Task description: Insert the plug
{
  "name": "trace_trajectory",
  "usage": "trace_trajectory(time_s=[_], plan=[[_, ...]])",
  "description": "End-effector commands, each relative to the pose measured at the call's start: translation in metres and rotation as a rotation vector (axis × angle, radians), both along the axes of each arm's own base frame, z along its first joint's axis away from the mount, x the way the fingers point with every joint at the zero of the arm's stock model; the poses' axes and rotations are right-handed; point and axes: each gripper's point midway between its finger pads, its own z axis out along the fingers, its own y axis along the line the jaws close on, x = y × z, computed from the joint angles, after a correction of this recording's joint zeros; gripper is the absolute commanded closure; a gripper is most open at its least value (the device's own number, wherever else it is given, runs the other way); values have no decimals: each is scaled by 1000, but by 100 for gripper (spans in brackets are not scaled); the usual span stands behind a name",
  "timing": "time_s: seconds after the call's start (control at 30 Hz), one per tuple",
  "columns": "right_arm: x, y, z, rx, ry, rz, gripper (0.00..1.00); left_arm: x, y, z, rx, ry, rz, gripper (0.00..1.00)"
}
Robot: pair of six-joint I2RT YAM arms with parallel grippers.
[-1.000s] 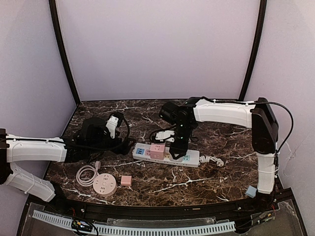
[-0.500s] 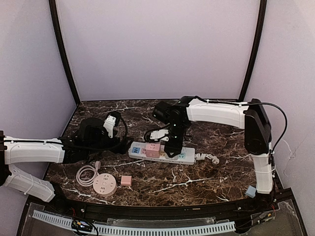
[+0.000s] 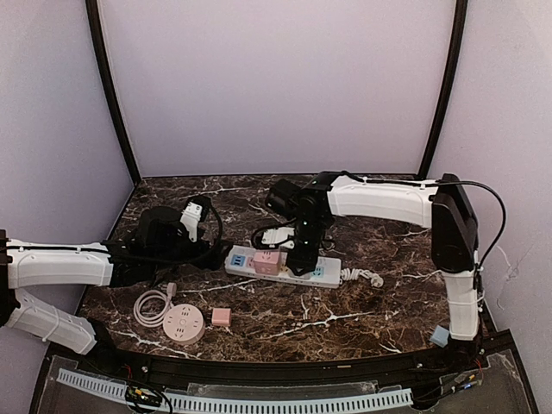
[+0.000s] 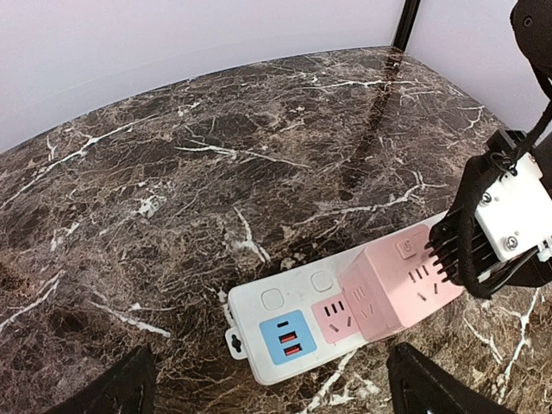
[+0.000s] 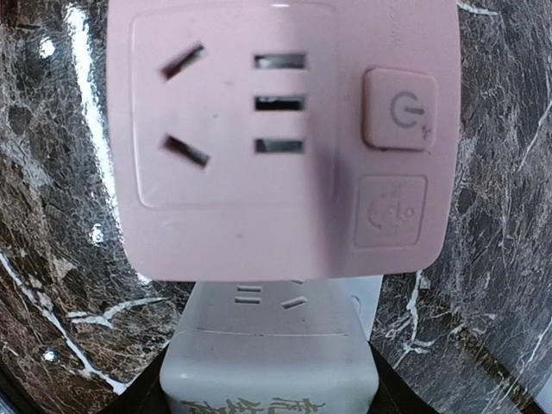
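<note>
A white power strip (image 3: 328,274) lies across the table's middle with a pink cube adapter (image 3: 274,261) plugged into it. My right gripper (image 3: 301,256) is starting to open around a grey-white plug block (image 5: 272,345) right beside the pink cube (image 5: 276,138), over the strip. Whether its pins are in a socket is hidden. In the left wrist view the strip (image 4: 276,332) shows a blue USB panel and a free pink socket next to the cube (image 4: 401,289). My left gripper (image 3: 210,252) is open and empty, just off the strip's left end.
A round pink socket (image 3: 184,324), a coiled white cable (image 3: 151,306) and a small pink cube (image 3: 221,316) lie front left. The strip's white cord (image 3: 366,278) trails right. A light blue block (image 3: 441,335) sits front right.
My right gripper has moved left with the plug block, and the power strip has slid a little to the left with it. The left arm has barely moved.
</note>
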Motion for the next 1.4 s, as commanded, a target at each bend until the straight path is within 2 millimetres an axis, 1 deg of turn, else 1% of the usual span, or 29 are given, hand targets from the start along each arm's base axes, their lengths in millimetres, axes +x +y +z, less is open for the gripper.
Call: trace_trajectory(time_s=[0.0,0.03,0.07,0.17,0.33,0.47,0.6,0.7,0.83,0.9,0.93,1.0,1.07,1.13,1.2,1.23,1.3,1.33,1.37], plan=[[27,-5,-4,-15,-142,-67,29,-2,7,0,9,-9,9,7],[28,-5,0,-6,-153,-73,6,-2,7,0,8,-9,7,7],[28,-6,5,2,-163,-80,2,-2,7,0,8,-7,6,7],[28,-7,21,34,-190,-95,1,-2,6,0,6,-7,3,7],[21,-16,36,63,-216,-126,1,-3,5,0,1,-5,-5,7],[18,-25,49,113,-250,-191,1,-4,2,0,-4,-2,-19,7],[7,-34,53,190,-234,-276,1,-6,-5,1,-16,5,-55,7],[-7,-43,49,233,-187,-369,1,-10,-15,0,-28,22,-104,9],[-16,-70,46,219,-178,-572,1,-13,-23,1,-43,33,-147,11],[-19,-77,51,251,-171,-649,1,-15,-28,3,-52,30,-168,12],[-25,-75,55,291,-145,-661,1,-18,-32,4,-61,28,-191,13],[-35,-74,59,332,-103,-671,1,-22,-38,5,-69,29,-224,14],[-37,-80,67,358,-111,-707,1,-25,-42,5,-65,28,-241,14],[-39,-85,75,394,-112,-742,2,-27,-43,5,-61,26,-248,14],[-46,-85,83,440,-86,-762,1,-27,-43,5,-56,25,-251,14],[-51,-86,84,454,-62,-764,1,-27,-43,5,-54,24,-249,14],[-62,-91,81,451,-23,-777,1,-28,-42,4,-48,25,-251,14],[-66,-96,76,437,-10,-787,1,-28,-42,4,-47,24,-250,14],[-73,-101,66,426,10,-795,1,-26,-41,1,-41,23,-233,17]])
